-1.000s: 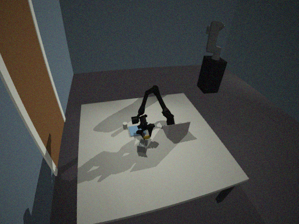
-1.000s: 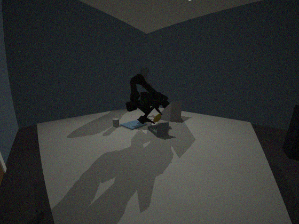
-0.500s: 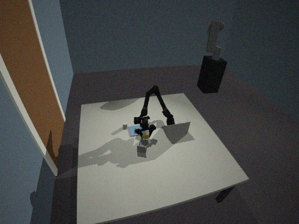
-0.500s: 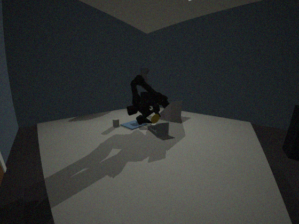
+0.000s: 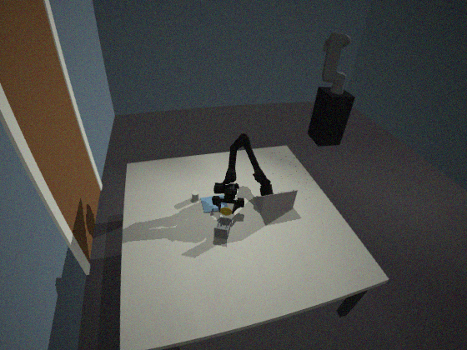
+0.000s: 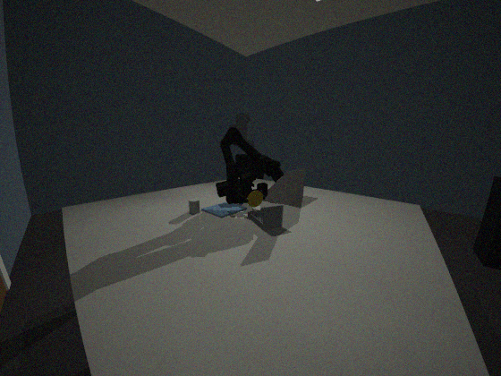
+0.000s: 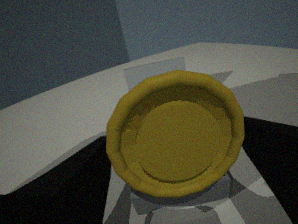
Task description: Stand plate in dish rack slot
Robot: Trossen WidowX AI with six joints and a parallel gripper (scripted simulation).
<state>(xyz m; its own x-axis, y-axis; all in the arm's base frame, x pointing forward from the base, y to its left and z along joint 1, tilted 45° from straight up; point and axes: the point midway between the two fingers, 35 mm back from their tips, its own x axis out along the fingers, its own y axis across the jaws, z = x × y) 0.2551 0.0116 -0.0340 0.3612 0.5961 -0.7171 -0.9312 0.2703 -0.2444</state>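
Note:
The yellow plate [image 5: 225, 211] [image 6: 255, 198] [image 7: 177, 142] is tilted close to upright, its round face towards the wrist camera. My gripper [image 5: 225, 210] [image 6: 255, 197] [image 7: 174, 134] is shut on the plate, with a dark finger at either side of it. The small grey dish rack [image 5: 221, 233] [image 6: 272, 218] [image 7: 155, 71] stands on the table just beyond the plate in the wrist view. The plate is held near the rack's arm-side end, seemingly a little above rail height. It hides most of the slots in the wrist view, so I cannot tell which slot it lines up with.
A flat blue square [image 5: 208, 205] [image 6: 218, 209] lies beside the gripper, with a small grey cylinder [image 5: 194, 197] [image 6: 193, 207] past it. A tall grey panel [image 5: 281, 204] [image 6: 294, 188] stands upright on the other side, near the arm's base.

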